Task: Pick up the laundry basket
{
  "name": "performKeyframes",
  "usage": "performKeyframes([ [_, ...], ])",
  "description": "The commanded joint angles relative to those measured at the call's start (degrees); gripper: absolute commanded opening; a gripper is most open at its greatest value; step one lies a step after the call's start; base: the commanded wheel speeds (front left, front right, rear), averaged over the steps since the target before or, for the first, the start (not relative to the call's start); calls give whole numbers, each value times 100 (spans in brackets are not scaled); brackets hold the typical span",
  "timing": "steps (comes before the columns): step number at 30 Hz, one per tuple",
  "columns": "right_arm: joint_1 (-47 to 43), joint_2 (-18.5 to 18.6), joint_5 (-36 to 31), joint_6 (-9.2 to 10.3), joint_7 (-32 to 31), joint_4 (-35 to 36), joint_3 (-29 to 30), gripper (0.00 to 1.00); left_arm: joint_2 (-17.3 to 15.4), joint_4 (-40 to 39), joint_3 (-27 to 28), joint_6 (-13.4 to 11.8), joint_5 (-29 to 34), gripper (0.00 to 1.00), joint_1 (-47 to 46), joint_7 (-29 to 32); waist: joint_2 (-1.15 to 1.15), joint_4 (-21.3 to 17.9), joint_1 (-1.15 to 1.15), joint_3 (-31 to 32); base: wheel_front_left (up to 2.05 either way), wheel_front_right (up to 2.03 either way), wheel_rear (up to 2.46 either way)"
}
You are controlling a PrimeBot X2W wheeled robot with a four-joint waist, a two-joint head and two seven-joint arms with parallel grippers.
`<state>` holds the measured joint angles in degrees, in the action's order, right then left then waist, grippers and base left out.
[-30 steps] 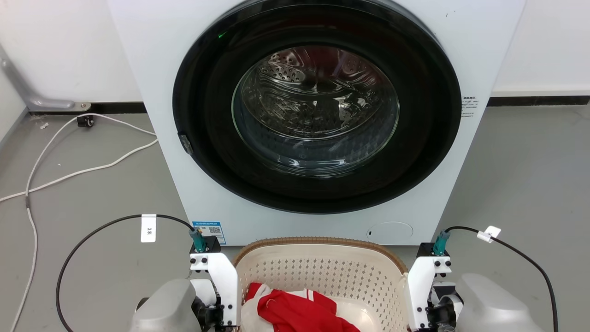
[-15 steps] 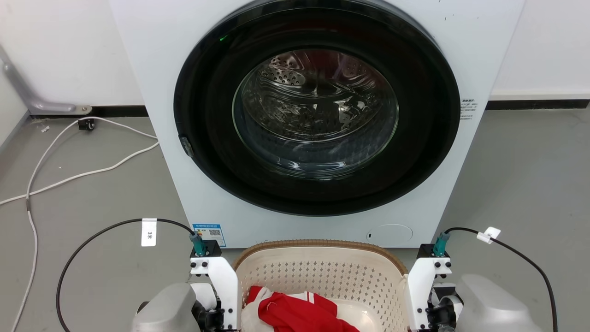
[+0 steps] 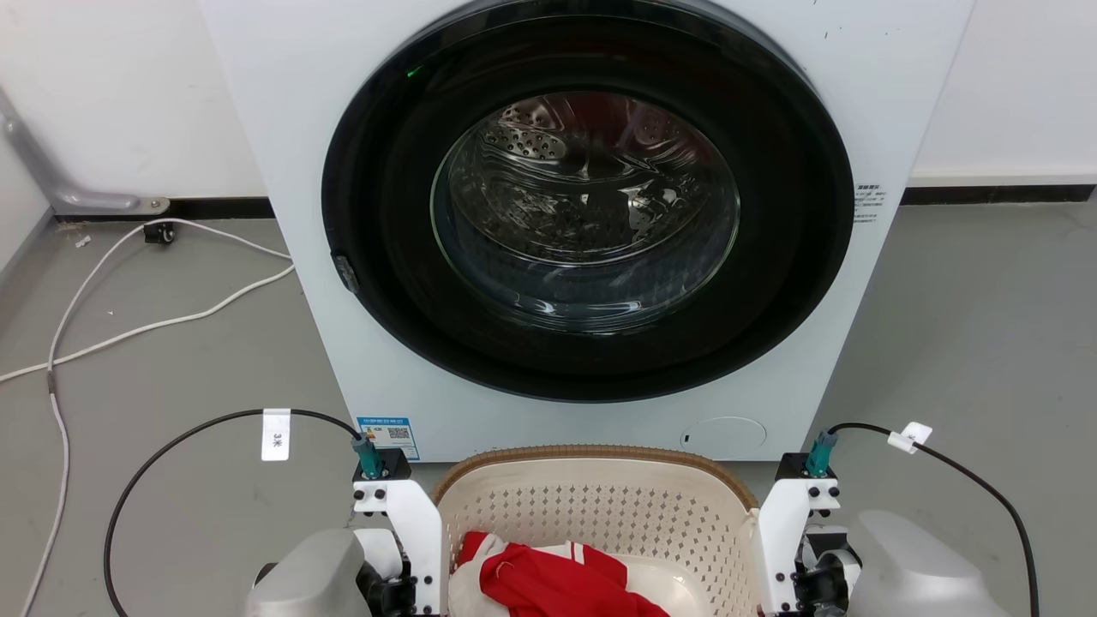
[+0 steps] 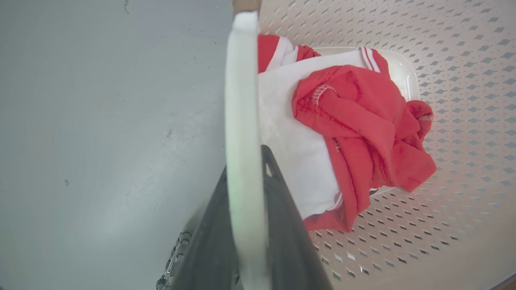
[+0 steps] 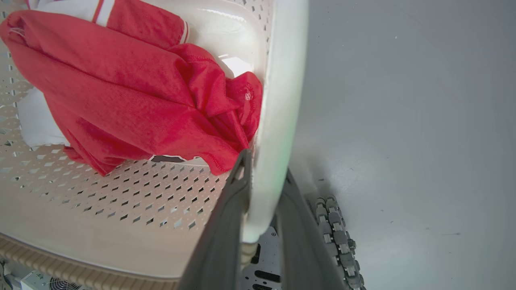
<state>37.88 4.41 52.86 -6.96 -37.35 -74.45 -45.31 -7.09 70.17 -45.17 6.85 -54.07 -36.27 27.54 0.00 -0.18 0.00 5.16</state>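
Note:
The laundry basket [image 3: 600,506], cream perforated plastic with a brown woven rim, sits low in the head view just in front of the washing machine. A red and white garment [image 3: 557,583] lies inside it. My left gripper [image 4: 244,161] is shut on the basket's white left handle [image 4: 242,100], one dark finger on each side. On the other side, my right gripper [image 5: 266,163] is shut on the white right handle [image 5: 282,80]. Both white wrist brackets [image 3: 403,548] [image 3: 793,548] flank the basket. I cannot tell whether the basket is touching the floor.
The white washing machine [image 3: 283,171] with its round dark glass door [image 3: 587,206] stands close behind the basket. White cables [image 3: 128,326] trail over the grey floor at the left. A roller wheel [image 5: 334,233] shows beneath the right handle.
The head camera has shifted slightly, so the whole picture sits a little lower. Both grippers keep the same hold on the basket's handles.

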Motion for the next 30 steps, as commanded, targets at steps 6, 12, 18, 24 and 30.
performKeyframes([
  [6,152,-281,101,-97,67,120,-16,0,270,-115,-87,112,-142,0,39,-100,0,14,0,4,0,0,0],
  [12,168,-281,38,-97,65,120,58,0,277,-99,-152,112,-212,0,37,-159,0,19,0,-6,0,0,0],
  [18,181,-281,-7,-97,47,120,111,0,271,-88,-202,113,-246,0,15,-251,0,11,0,-12,0,0,0],
  [24,173,-281,-73,-97,47,120,173,0,261,-65,-263,112,-291,0,0,-341,0,-7,0,-15,0,0,0],
  [30,175,-280,-136,-97,59,120,220,0,279,-38,-322,112,-338,0,-22,-405,0,-8,0,-16,0,0,0],
])
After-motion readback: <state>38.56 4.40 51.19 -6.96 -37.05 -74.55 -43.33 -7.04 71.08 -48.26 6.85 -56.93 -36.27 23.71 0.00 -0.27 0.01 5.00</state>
